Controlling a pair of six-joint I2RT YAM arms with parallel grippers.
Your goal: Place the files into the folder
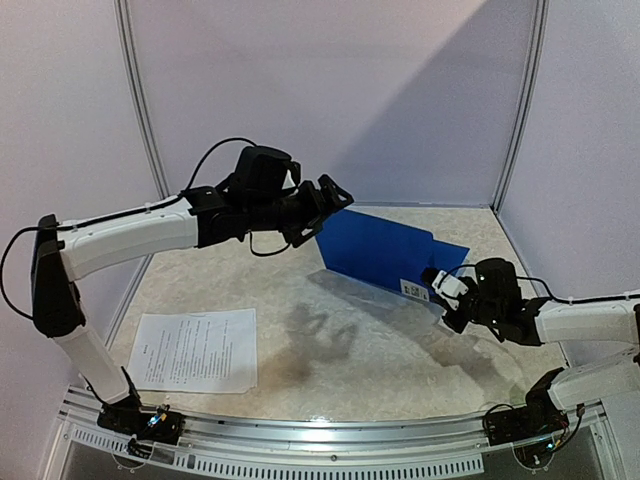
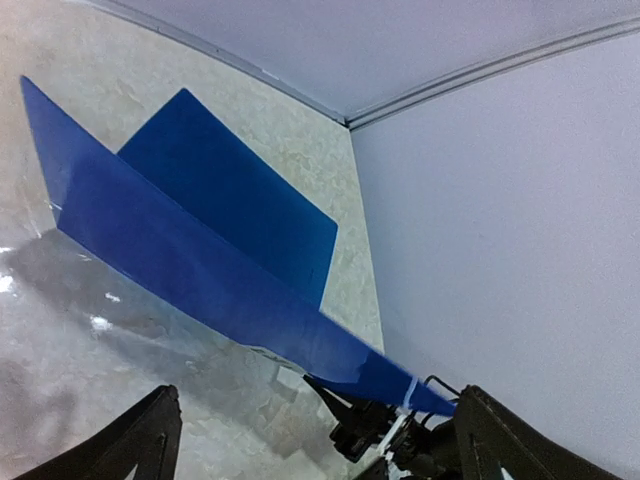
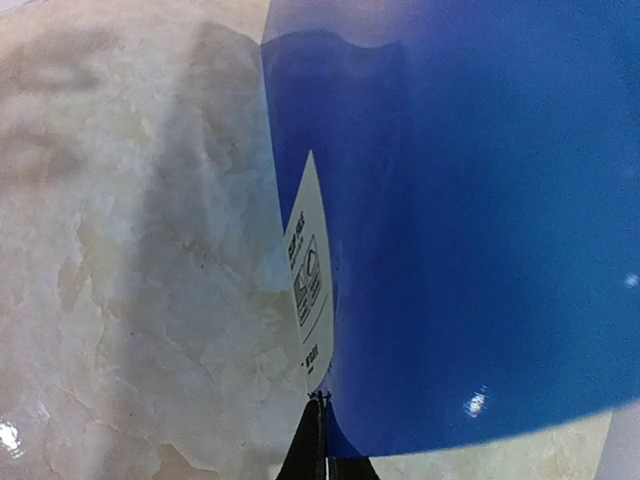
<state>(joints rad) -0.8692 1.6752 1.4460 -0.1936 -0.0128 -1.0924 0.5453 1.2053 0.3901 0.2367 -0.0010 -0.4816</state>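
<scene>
Blue folder (image 1: 385, 250) pinched open by right fingers (image 1: 447, 284); files (image 1: 195, 350) outside.

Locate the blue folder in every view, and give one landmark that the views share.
Top external: folder at centre right, partly open.
Left wrist: folder runs as a diagonal band from upper left to lower right.
Right wrist: folder fills the right half.
Shared landmark: the right gripper pinching the folder's corner.
</scene>
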